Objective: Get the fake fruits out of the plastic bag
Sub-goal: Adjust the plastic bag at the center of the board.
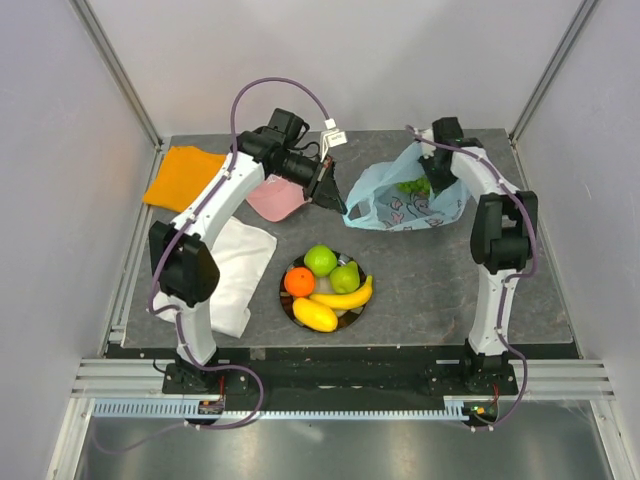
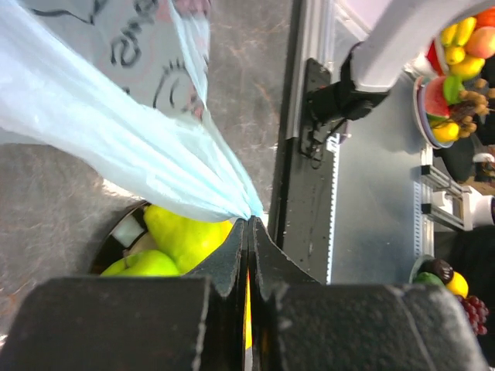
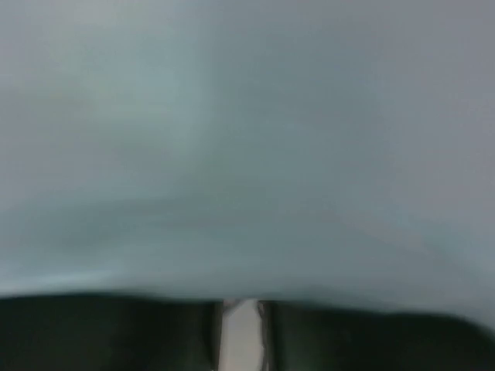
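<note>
Just right of centre, toward the back of the table, seen from above, the plastic bag (image 1: 400,210) holds one bunch of grapes (image 1: 412,185). Five fruits lie on one plate (image 1: 352,312). The right gripper (image 1: 437,178) is at the bag's mouth.

At the left wrist, the left gripper (image 2: 249,224) is clenched on the bag's film; I think a taut, slow pull is best.

At the right wrist there is mostly blurred film, but that claw is slightly open.

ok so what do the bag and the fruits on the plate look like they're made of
The bag looks like thin translucent light-blue plastic film; it gathers into soft creases where the left end effector pinches it. The fruits are probably moulded plastic with a glossy finish: the pear and banana have smooth, evenly coloured, shiny skins.
</note>
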